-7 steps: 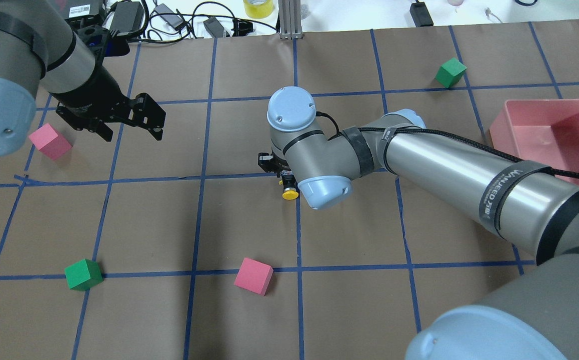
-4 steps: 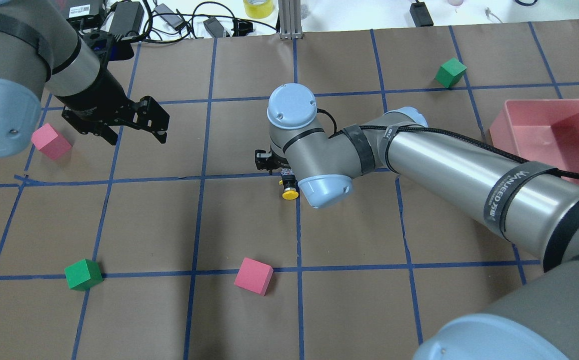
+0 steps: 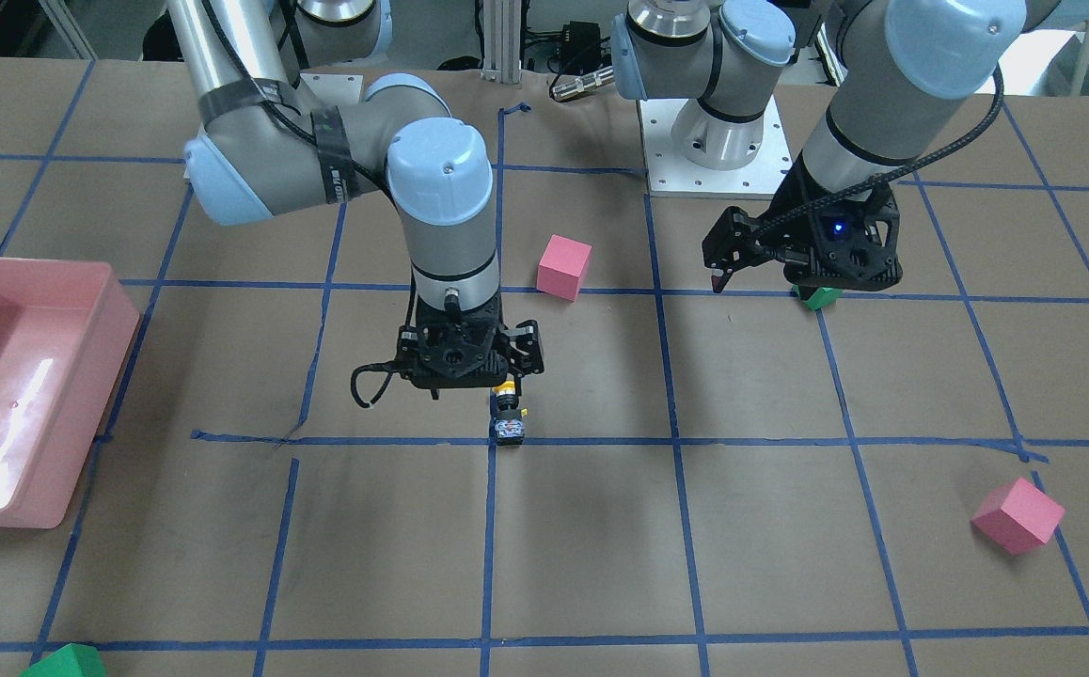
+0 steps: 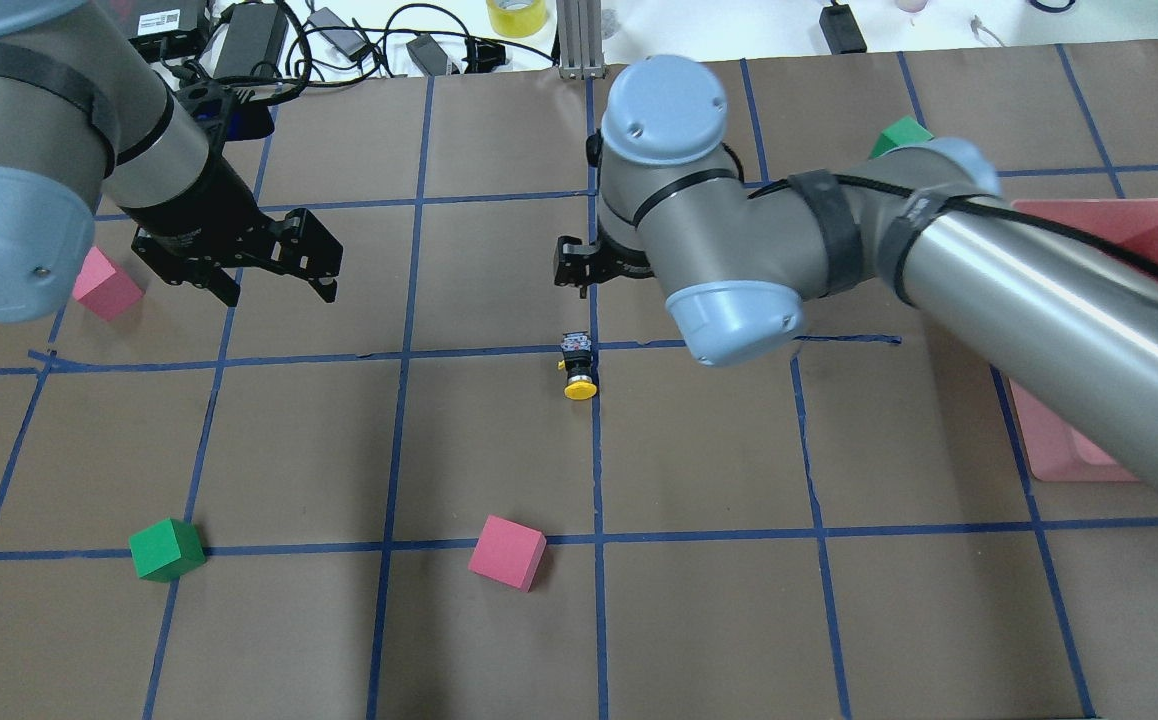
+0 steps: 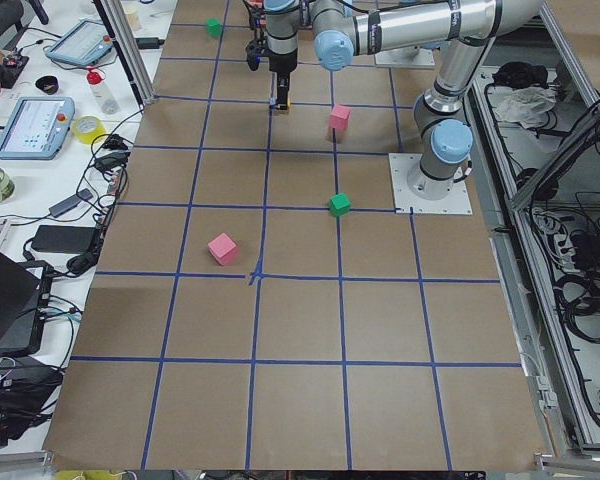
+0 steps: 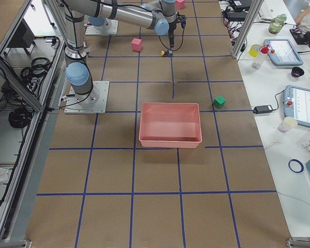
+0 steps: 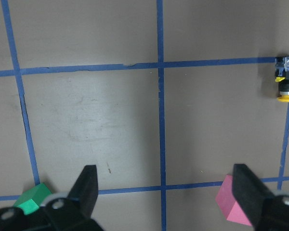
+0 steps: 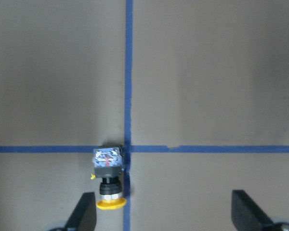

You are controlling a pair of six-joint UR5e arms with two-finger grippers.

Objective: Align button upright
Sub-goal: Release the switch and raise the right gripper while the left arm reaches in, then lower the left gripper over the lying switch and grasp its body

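The button [image 4: 579, 368] lies on its side on the brown table at a crossing of blue tape lines, yellow cap toward the robot. It also shows in the front view [image 3: 508, 418], the right wrist view [image 8: 108, 178] and the left wrist view [image 7: 287, 84]. My right gripper [image 4: 579, 278] hangs above it and slightly beyond, open and empty [image 8: 164, 216]. My left gripper [image 4: 277, 285] is open and empty over the table's left side [image 7: 166, 192], well away from the button.
A pink bin [image 4: 1139, 230] stands at the right. Pink cubes [image 4: 507, 552] [image 4: 104, 285] and green cubes [image 4: 167, 548] [image 4: 899, 135] lie scattered. Cables and adapters [image 4: 339, 40] lie along the far edge.
My right gripper has risen from table level around the button and shifted away; the button stays where it was, on its side. My left gripper has drifted slightly right.
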